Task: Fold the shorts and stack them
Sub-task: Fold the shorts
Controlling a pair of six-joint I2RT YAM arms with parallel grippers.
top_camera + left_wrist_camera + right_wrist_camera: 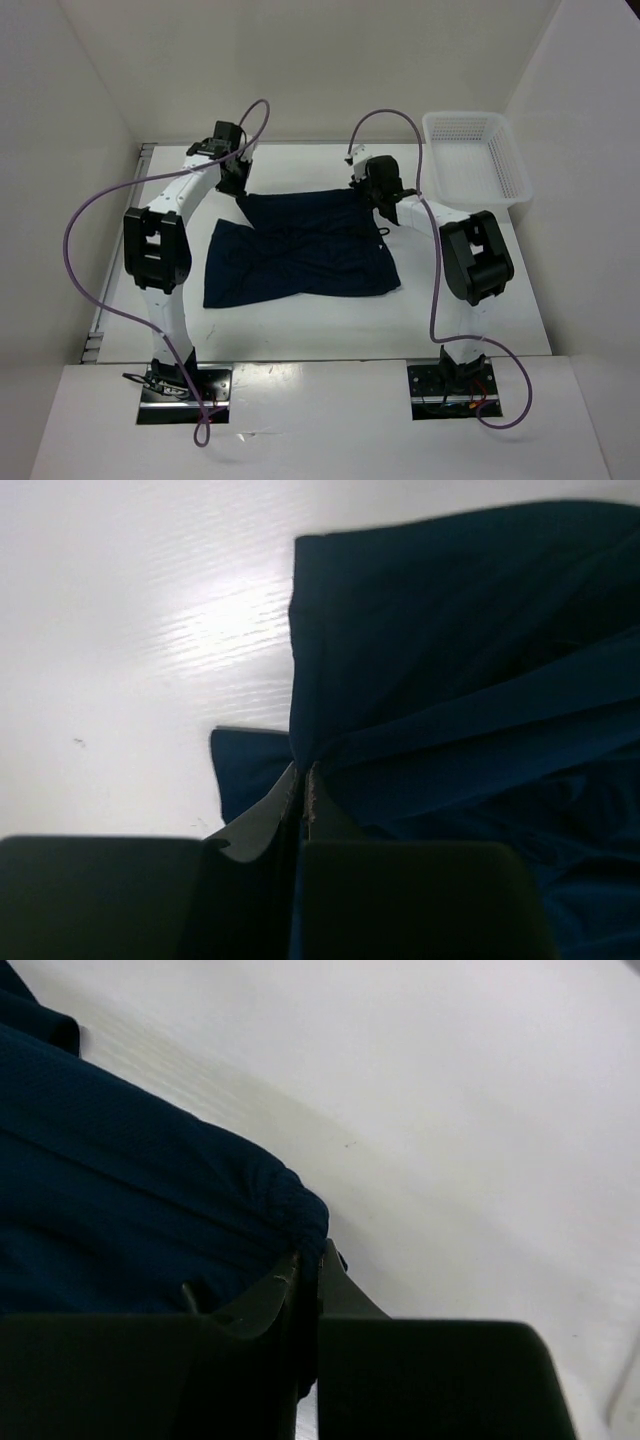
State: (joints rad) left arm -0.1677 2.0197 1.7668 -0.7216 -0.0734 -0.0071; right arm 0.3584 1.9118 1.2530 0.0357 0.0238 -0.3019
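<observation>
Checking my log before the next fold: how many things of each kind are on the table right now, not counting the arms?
navy shorts: 1
white mesh basket: 1
Total: 2

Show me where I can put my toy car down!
The widest bare strip of table runs along the near edge, between the shorts and the arm bases. A smaller patch lies at the far side, between the left gripper and right gripper. It is crowded in the middle, where both pinch the shorts, and by the white basket far right.
</observation>
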